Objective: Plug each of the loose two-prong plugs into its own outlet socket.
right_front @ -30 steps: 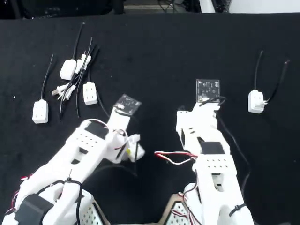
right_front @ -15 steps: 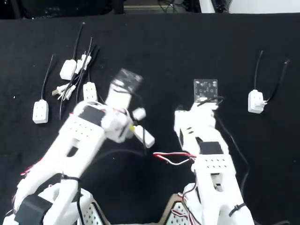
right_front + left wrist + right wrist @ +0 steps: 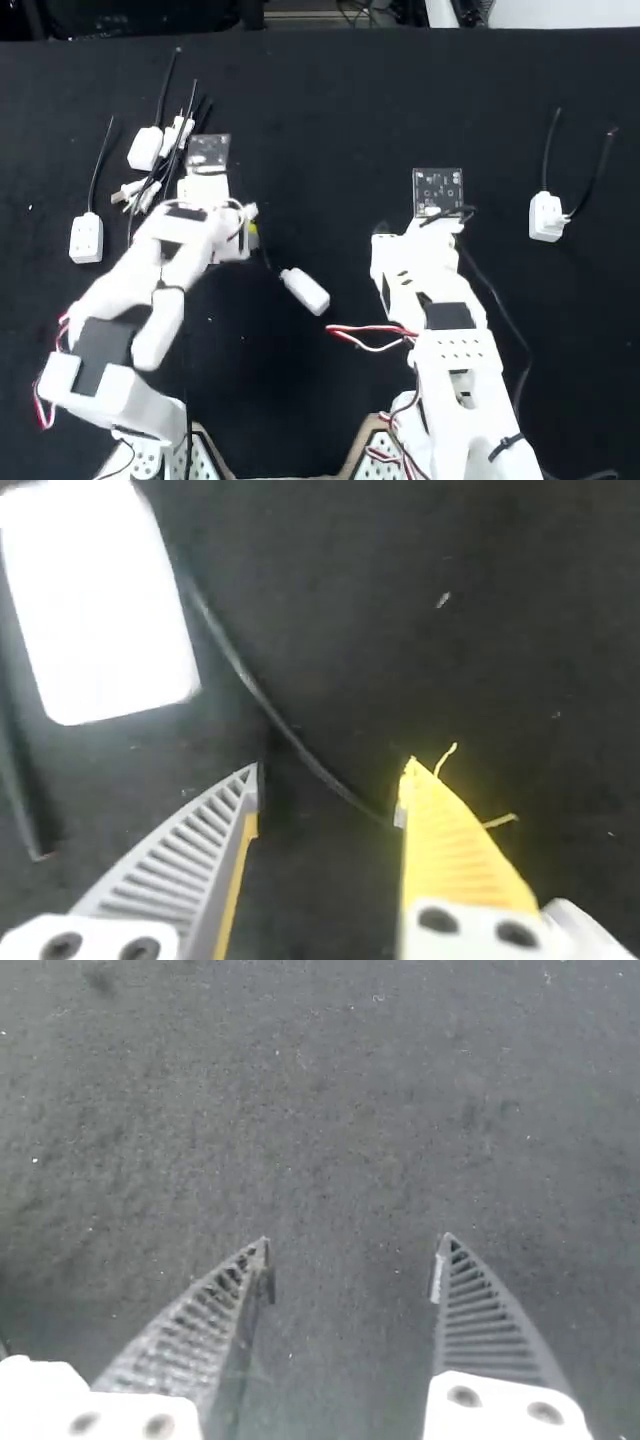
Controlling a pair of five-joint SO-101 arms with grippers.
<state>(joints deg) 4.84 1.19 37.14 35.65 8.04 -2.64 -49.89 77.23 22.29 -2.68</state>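
My left gripper is open and low over the black cloth. A thin black cord runs between its grey and yellow fingertips. A white outlet socket lies just beyond them. From above, the left arm ends at the cluster of white sockets and loose two-prong plugs at the far left. My right gripper is open over bare cloth near the table's middle, holding nothing. At the right, a socket has a plug and cords at it.
Another white socket lies alone at the far left, and one more sits at the back of the cluster. A white oblong piece with a black cord lies between the two arms. Red and white wires loop off the right arm.
The left arm has moved farther out over the table, up to the cluster of sockets and plugs. The white oblong piece stayed behind. The right arm has barely moved.
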